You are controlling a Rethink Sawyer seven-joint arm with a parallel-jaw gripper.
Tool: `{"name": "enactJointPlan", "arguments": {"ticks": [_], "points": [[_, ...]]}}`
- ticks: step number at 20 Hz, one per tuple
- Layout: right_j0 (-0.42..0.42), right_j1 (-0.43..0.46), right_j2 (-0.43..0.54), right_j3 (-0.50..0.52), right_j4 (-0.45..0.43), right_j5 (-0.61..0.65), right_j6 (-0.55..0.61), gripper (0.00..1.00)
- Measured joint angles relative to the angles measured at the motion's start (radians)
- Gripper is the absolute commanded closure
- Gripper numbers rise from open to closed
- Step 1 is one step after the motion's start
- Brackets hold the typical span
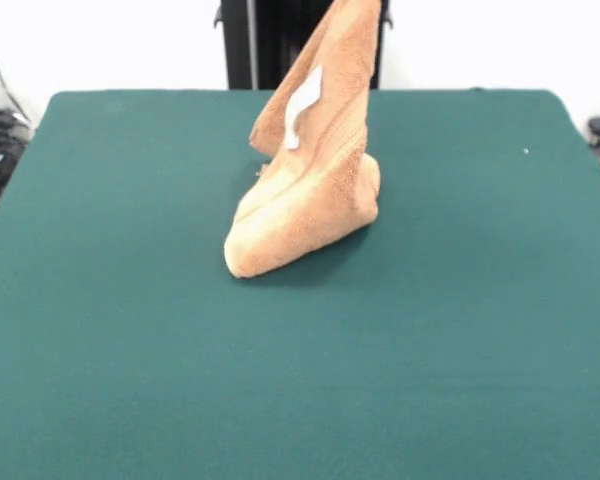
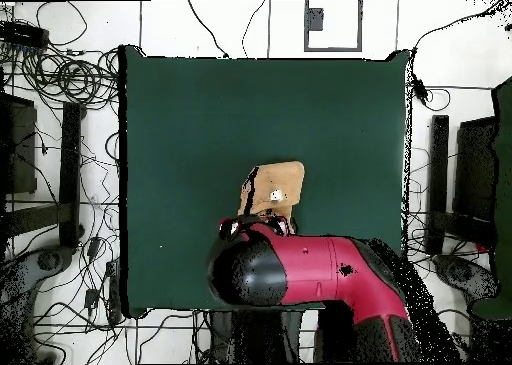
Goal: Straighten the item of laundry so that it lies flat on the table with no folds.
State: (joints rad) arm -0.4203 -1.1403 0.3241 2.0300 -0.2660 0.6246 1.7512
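The item of laundry (image 1: pixel 308 180) is an orange-tan terry towel with a white label (image 1: pixel 302 108). One end is lifted and runs up out of the front view at the top edge. Its lower part rests bunched and folded on the green table (image 1: pixel 130 330), a little behind the centre. In the overhead view the towel (image 2: pixel 272 189) shows just beyond the end of my red and black arm (image 2: pixel 300 271). My gripper itself is hidden, above the front view's edge and under the arm's wrist in the overhead view. The raised, taut towel shows that it is held.
The table's edges (image 2: pixel 125 181) are ringed by cables and black stands (image 2: pixel 70 171) on the floor. The robot's black pedestal (image 1: pixel 250 45) stands behind the table's far edge. Green cloth surrounds the towel on all sides.
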Motion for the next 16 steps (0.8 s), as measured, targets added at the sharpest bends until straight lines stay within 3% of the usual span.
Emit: {"name": "enactJointPlan", "arguments": {"ticks": [8,13,16], "points": [[0.046,0.005,-0.075,-0.033,0.002,0.0,0.001,1.0],[0.126,0.0,-0.129,-0.059,0.026,0.0,0.011,1.0],[0.219,-0.01,-0.169,-0.077,0.067,0.006,0.053,1.0]]}}
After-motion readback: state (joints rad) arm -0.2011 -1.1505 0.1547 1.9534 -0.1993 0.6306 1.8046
